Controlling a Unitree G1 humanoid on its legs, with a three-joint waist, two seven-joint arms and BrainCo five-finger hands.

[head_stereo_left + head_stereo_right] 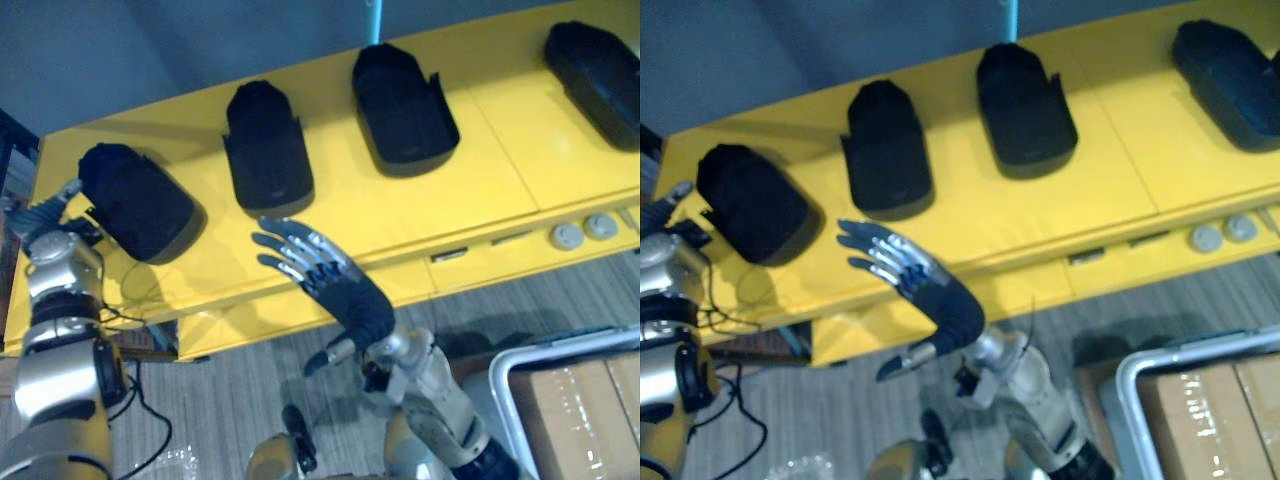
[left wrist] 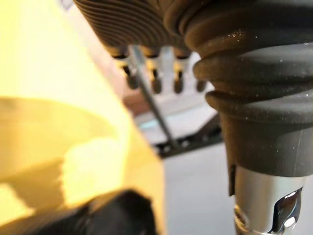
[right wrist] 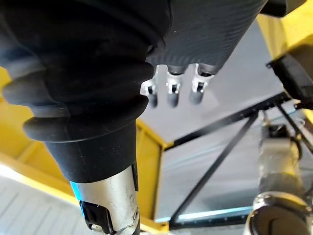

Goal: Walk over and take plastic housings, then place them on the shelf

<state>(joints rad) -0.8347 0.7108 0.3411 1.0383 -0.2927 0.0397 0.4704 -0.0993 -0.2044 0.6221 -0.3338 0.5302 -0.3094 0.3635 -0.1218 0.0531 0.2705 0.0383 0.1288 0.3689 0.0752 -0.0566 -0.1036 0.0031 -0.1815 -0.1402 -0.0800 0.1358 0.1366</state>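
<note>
While the robot stood over the yellow shelf (image 1: 470, 190), all four black housings (image 1: 140, 200) (image 1: 265, 150) (image 1: 400, 105) (image 1: 595, 65) sat in a loose row on its top, well apart from each other, none of them held. The right robot hand (image 1: 350, 300) hung over the shelf's front edge with its fingers (image 1: 295, 250) spread wide and straight, holding nothing, just in front of the second housing from the left. The left robot hand (image 1: 50, 210) was out at the far left end, right beside the leftmost housing, fingers stretched out rather than curled; honestly couldn't tell if it was touching the housing or not. Over on the right, two small grey round knobs (image 1: 565, 236) (image 1: 600, 226) sat side by side near the front edge of the shelf. Down on the floor at the lower right, a cardboard box (image 1: 580, 410) sat inside a white-rimmed bin (image 1: 520, 365).
</note>
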